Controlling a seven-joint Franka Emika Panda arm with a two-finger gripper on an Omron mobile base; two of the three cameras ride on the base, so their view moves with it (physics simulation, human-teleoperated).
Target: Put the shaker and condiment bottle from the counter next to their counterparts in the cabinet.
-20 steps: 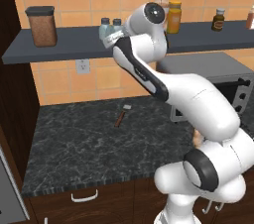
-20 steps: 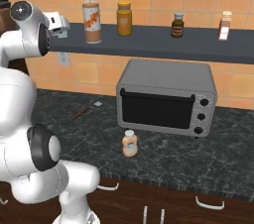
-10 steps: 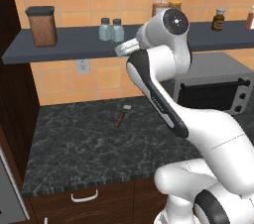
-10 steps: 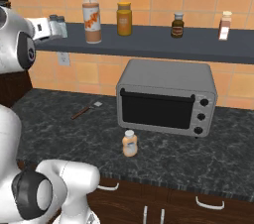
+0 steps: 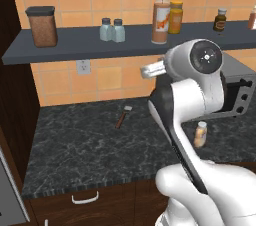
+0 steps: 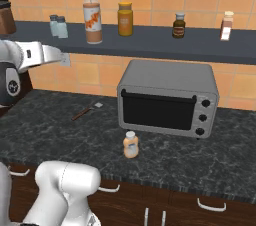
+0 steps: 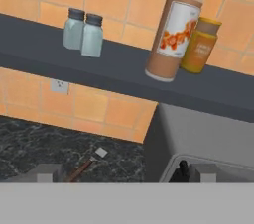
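Pincer [image 7: 116, 173] wide and empty, level with the cabinet [image 5: 75, 45], both shakers [image 5: 112, 30] paired there. Condiment bottle [image 6: 131, 144] upright on counter [image 6: 45, 125] before toaster oven [image 6: 167, 97]: risks clipping the oven or toppling the bottle on descent.

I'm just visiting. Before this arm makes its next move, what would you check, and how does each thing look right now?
1. Both shakers side by side on the cabinet: ok.
2. Condiment bottle upright on the counter, not yet moved: ok.
3. Gripper empty, open: ok.
4. Free shelf space beside the mustard-yellow bottle: ok.
5. Toaster oven close behind the condiment bottle, clearance: cannot tell.
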